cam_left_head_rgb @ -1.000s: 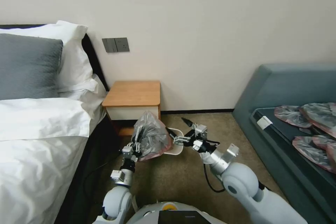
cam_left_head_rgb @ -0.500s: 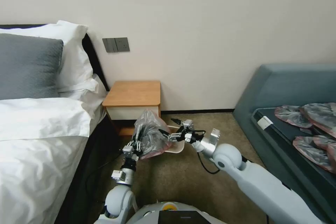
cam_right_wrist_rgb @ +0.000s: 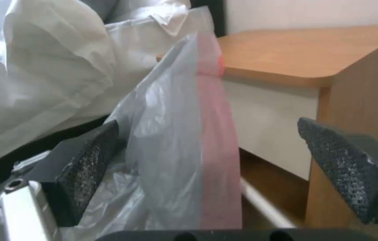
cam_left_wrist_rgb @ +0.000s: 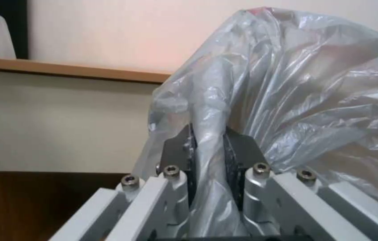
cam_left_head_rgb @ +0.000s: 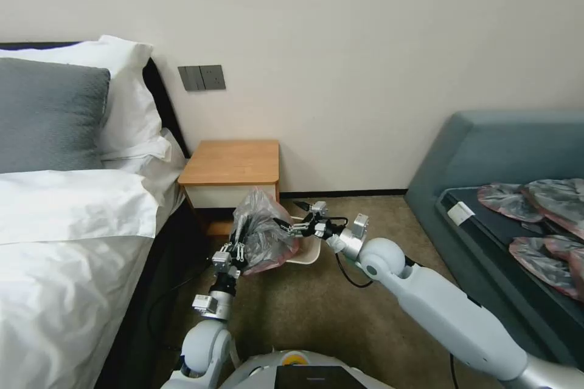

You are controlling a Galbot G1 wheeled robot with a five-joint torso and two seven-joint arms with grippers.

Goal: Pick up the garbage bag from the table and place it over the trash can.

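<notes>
Crinkly translucent grey plastic garbage bag (cam_left_head_rgb: 263, 236) w/ pinkish-red rim hangs just in front of the orange-brown wooden nightstand table (cam_left_head_rgb: 231, 162), hiding most of the cream plastic trash can (cam_left_head_rgb: 309, 250). Left gripper (cam_left_wrist_rgb: 209, 147) clamps a bag fold; right gripper (cam_right_wrist_rgb: 224, 170), spread wide, straddles the bag's rim.

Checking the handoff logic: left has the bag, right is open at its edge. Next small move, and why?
Probably close the right gripper on the garbage bag's pinkish rim. In the right wrist view the rim hangs between its open fingers, ungripped. The left gripper is clamped on a gathered fold, holding the bag bunched above the trash can. A second grip would likely let the arms spread the mouth.
</notes>
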